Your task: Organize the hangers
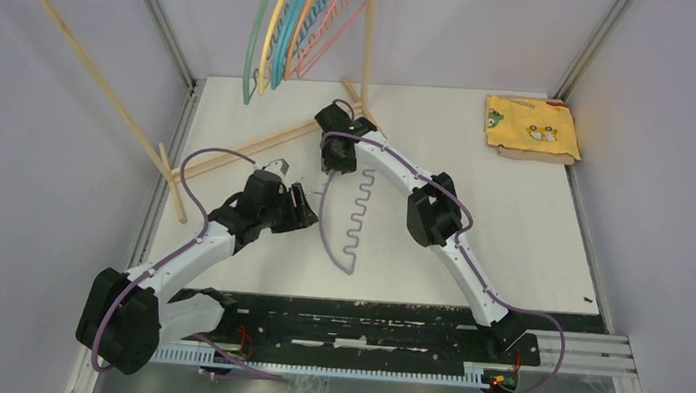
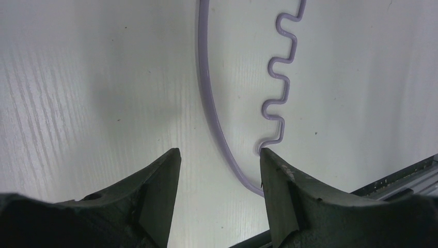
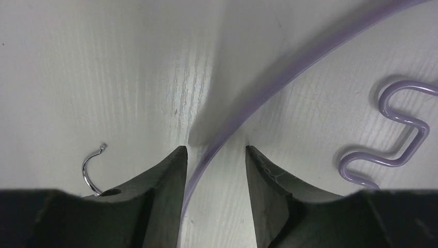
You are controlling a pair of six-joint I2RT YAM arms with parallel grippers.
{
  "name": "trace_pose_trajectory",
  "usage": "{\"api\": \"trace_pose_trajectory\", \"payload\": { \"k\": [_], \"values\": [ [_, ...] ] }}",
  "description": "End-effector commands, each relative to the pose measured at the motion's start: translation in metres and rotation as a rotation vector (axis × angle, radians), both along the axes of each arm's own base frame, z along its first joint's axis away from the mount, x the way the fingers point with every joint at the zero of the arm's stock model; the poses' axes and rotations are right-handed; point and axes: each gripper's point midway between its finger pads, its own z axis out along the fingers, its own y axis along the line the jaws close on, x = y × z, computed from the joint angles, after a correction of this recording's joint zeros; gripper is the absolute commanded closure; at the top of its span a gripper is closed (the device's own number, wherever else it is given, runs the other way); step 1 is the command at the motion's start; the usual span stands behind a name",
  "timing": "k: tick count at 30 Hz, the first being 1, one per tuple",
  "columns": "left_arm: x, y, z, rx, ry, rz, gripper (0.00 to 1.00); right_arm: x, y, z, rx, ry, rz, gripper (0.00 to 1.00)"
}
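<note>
Purple hanger (image 2: pixel 203 77) flat on table (image 1: pixel 527 228), looks light, thin, springy (may twist); grab curved shoulder near hook (image 3: pixel 90 168), where spread right gripper (image 3: pixel 213 150) straddles it untouching, left gripper (image 2: pixel 219 152) spread above the table beside it.

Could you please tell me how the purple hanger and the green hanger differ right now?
The purple hanger lies flat on the table, while the green hanger hangs upright at the wooden rack. The purple hanger's curved shoulder runs through the open right gripper, whereas no gripper is near the green hanger. Both are thin, pastel and have a curved shoulder.
</note>
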Motion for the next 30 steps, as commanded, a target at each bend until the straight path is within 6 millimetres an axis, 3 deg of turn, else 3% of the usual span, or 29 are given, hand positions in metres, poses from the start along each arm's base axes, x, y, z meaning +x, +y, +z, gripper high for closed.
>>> {"api": "trace_pose_trajectory", "payload": {
  "k": [1,3,7,10,11,16,22,30],
  "values": [
    [0.005,-0.003,0.024,0.016,-0.081,-0.067,0.35,0.003,0.001,-0.009,-0.034,-0.023,-0.019,0.47],
    [0.003,-0.002,0.025,0.023,-0.085,-0.072,0.35,-0.001,-0.004,-0.017,-0.068,-0.006,-0.013,0.49],
    [0.001,0.001,0.028,0.032,-0.097,-0.077,0.35,-0.014,-0.016,-0.032,-0.119,0.045,0.005,0.63],
    [0.000,0.001,0.030,0.029,-0.111,-0.077,0.35,-0.023,-0.017,-0.038,-0.061,0.106,-0.027,0.95],
    [-0.001,0.002,0.031,0.026,-0.116,-0.077,0.35,-0.023,-0.014,-0.035,-0.013,0.118,-0.048,0.99],
    [-0.001,0.000,0.028,0.008,-0.134,-0.081,0.35,-0.007,0.020,0.004,0.441,0.165,-0.208,0.99],
    [0.005,-0.007,0.033,-0.028,-0.159,-0.084,0.35,0.008,0.038,0.064,0.713,0.160,-0.259,0.99],
    [0.011,-0.010,0.034,-0.075,-0.180,-0.045,0.36,0.005,0.040,0.086,0.823,0.190,-0.298,0.99]
  ]
}}
